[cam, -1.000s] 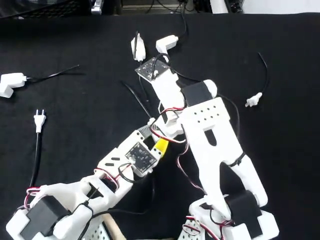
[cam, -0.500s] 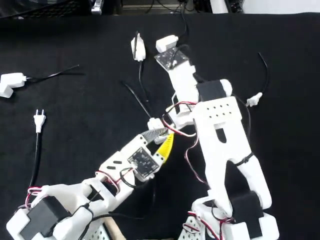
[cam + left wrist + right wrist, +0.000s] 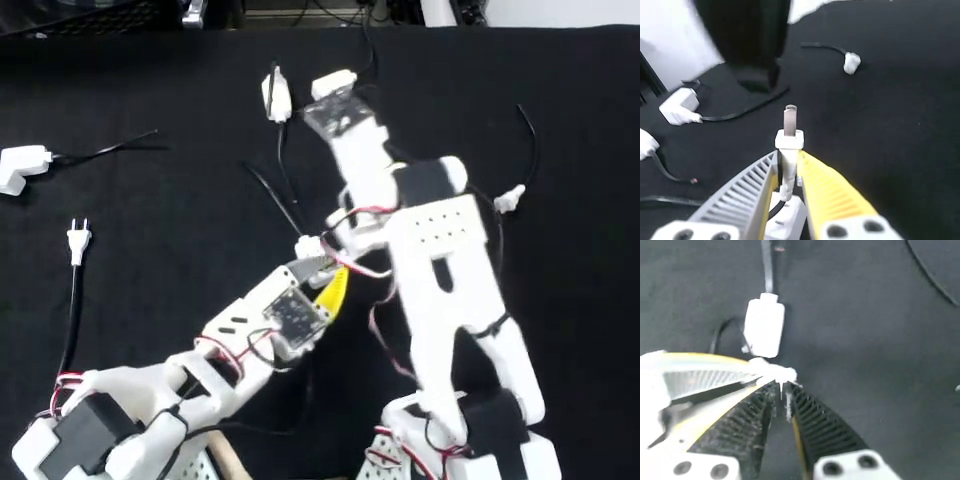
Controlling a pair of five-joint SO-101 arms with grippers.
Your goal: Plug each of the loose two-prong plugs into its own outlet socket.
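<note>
Near the middle of the black bench (image 3: pixel 150 300), the left gripper (image 3: pixel 316 260) has its grey and yellow fingers (image 3: pixel 825 187) clamped tight on a white two-prong plug (image 3: pixel 789 138). The metal prong end pokes out past the fingertips and nothing is touching it. In the right wrist view, the right gripper (image 3: pixel 783 389) has its black ribbed fingers (image 3: pixel 822 427) just a sliver apart. There's nothing clearly between them, and the tips sit just beside that same plug. Past them a white connector block (image 3: pixel 764 326) lies flat on the cloth with its cord running away. Can't tell which of the far pieces that one is, tbh. Over at the far side of the bench, a white outlet socket (image 3: pixel 335 82) and a white corded connector (image 3: pixel 275 95) sit near each other, not touching. Way off to the left there's a second socket block (image 3: pixel 22 165) on a thin black cord. Nearer the arms from that is a loose black-corded plug (image 3: pixel 78 238), prongs pointing toward the far edge. A small white plug (image 3: pixel 508 200) lies on the right side, well apart from everything else.
</note>
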